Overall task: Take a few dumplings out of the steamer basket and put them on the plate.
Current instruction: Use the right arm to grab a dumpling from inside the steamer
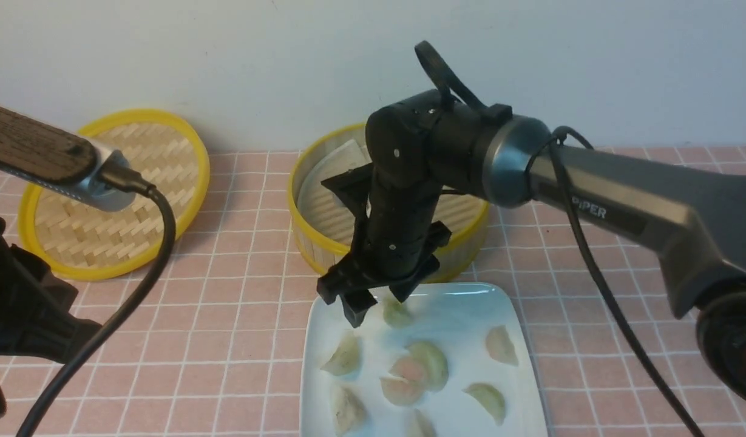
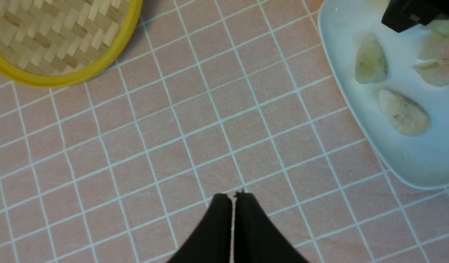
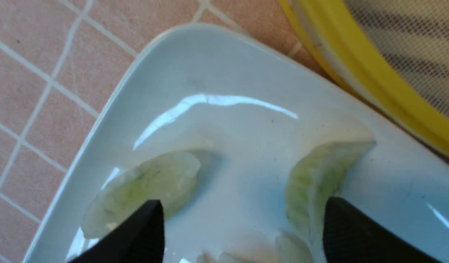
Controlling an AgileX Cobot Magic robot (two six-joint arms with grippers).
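r fingers [image 3: 136, 237] apart over plate [image 3: 217, 65] w/ dumplings [image 1: 430, 364]

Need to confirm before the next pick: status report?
Left gripper shut, clear of plate. Right gripper, jaws open over plate, dumpling lying beneath. Nothing blocking.

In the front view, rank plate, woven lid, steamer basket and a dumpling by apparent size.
1. plate, though nearest the camera and cropped
2. woven lid and steamer basket, about alike
3. dumpling
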